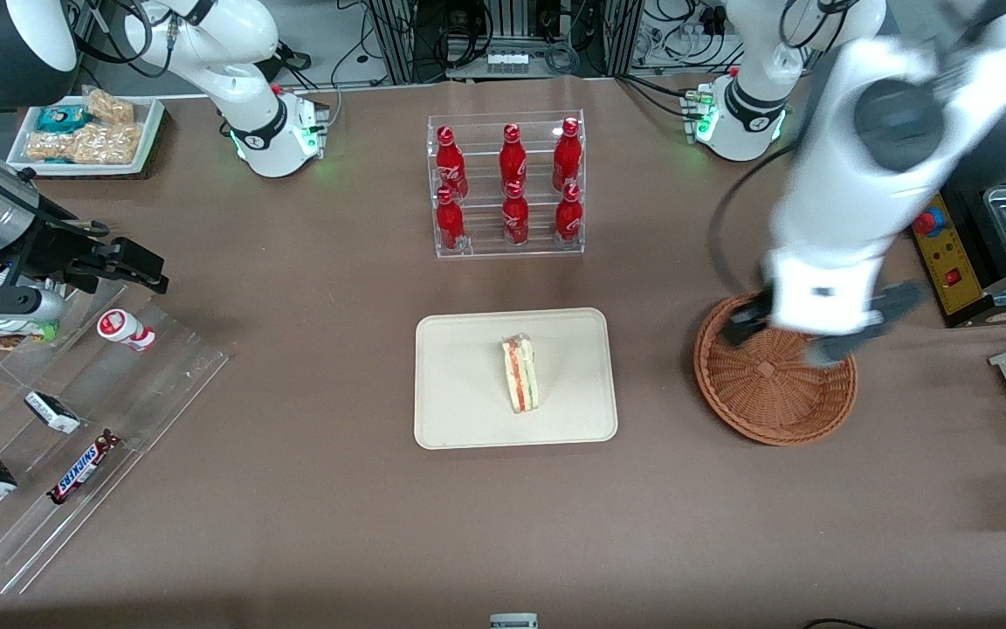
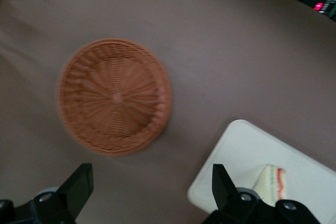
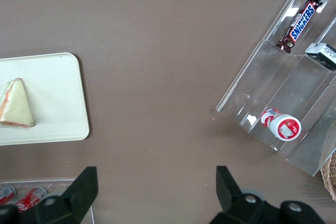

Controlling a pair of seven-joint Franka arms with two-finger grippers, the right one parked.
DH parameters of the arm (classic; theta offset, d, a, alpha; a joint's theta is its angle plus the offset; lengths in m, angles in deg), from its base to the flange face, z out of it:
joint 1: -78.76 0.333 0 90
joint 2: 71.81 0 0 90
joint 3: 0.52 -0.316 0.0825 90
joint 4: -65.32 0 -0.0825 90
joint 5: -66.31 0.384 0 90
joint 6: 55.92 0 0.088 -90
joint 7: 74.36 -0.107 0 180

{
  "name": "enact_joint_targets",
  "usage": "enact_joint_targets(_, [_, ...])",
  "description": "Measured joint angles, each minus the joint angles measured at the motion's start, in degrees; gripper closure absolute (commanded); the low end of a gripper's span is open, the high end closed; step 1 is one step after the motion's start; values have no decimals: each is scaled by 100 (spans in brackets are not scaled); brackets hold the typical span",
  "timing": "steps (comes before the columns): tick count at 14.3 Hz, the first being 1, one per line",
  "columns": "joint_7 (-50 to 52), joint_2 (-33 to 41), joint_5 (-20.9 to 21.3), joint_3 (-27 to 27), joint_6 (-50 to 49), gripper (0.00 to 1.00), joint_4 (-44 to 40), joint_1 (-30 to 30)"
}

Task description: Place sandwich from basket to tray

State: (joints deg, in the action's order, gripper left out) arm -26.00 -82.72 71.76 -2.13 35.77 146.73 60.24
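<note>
Nearest the front camera, the sandwich lies on its side on the tray, a little toward the working arm's end from the tray's middle, with bare tray all round it and none of its edges touching the rim. The basket sits on the brown table beside the tray, toward the working arm's end, well apart from it with a strip of bare table between them; nothing lies in it. The gripper hangs above the part of the basket farther from the camera, its two fingers spread wide and holding nothing, so the sandwich is well off to the side of it, on the tray. Farther from the camera than the tray stands a clear rack of red bottles, with open table between the two.
</note>
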Motion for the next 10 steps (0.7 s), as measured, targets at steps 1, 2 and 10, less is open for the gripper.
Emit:
enact_joint_targets(1, [-407,276,-98,-3,-89,0,210,271])
enact_joint_targets(2, [-820,573,-187,-3,-128,0,489,526])
enact_joint_targets(10, [-4170,1783,-535,0,-569,0,1691,1846])
